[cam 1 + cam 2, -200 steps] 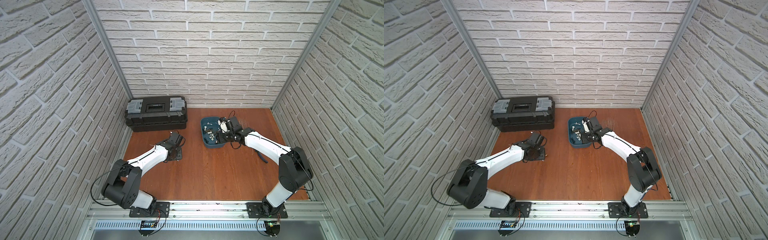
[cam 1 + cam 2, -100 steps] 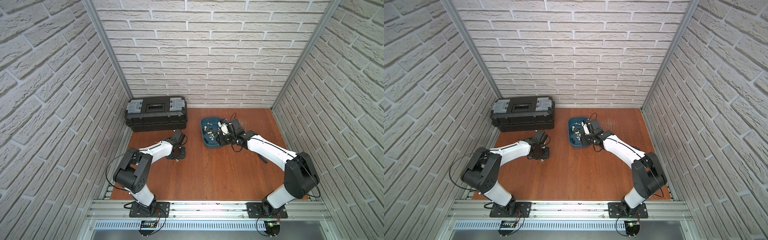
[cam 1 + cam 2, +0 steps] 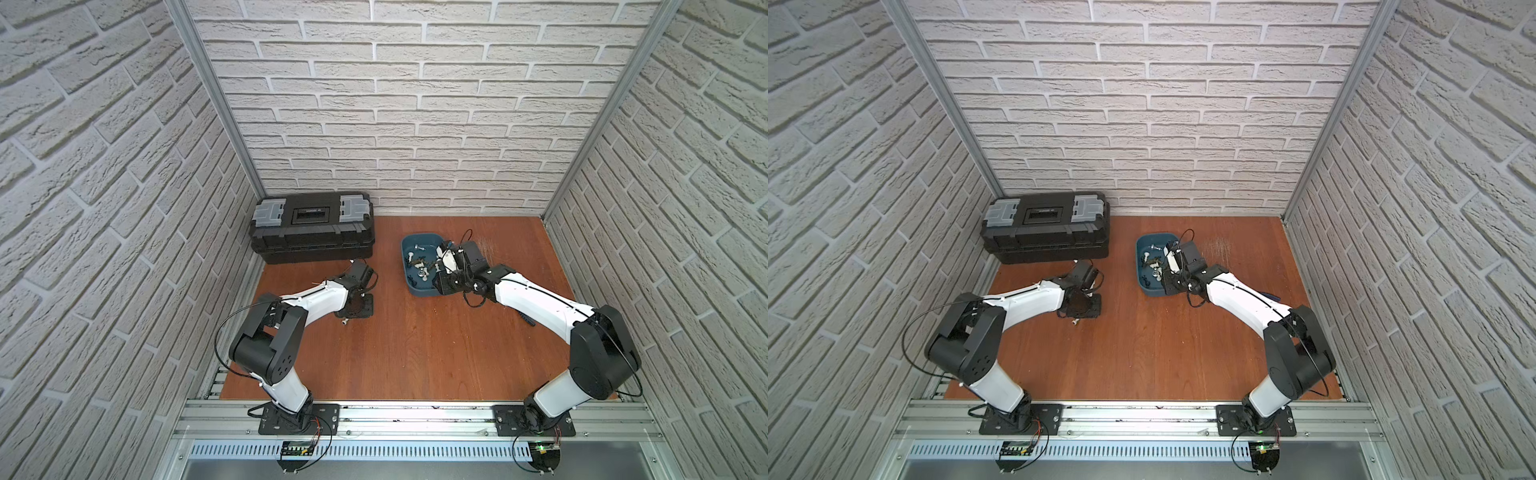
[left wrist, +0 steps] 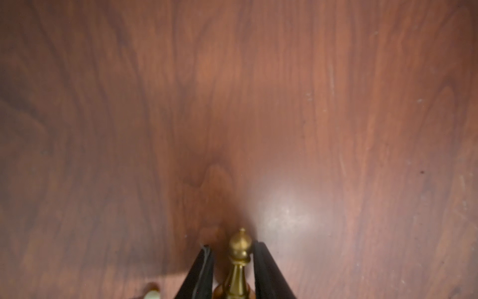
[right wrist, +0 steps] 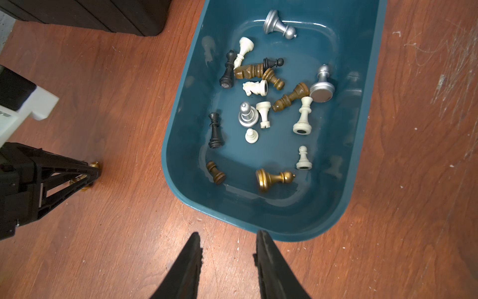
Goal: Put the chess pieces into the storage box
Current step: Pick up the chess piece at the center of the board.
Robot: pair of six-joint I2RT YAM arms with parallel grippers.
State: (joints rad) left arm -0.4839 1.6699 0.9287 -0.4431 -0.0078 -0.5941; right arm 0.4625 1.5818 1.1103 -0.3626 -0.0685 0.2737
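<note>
- Left end effector point(image 4: 232, 244) has narrowed around a small brass pawn point(image 4: 240, 246), with a gap left on one side.
- Right end effector point(image 5: 227, 232) is partly open and empty, beside the teal plastic storage box point(image 5: 172, 165).
- Scratched red-brown wooden desk point(image 3: 415, 353); white brick walls point(image 3: 415, 124).

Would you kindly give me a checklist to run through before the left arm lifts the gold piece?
1. Gold piece sits inside the left pincer: ok.
2. Both fingers touching it: not ok, gap on one side.
3. Right pincer open, empty: ok.
4. Storage box has some bare floor: ok.
5. Right pincer clear of the box: not ok, beside its rim.
</note>
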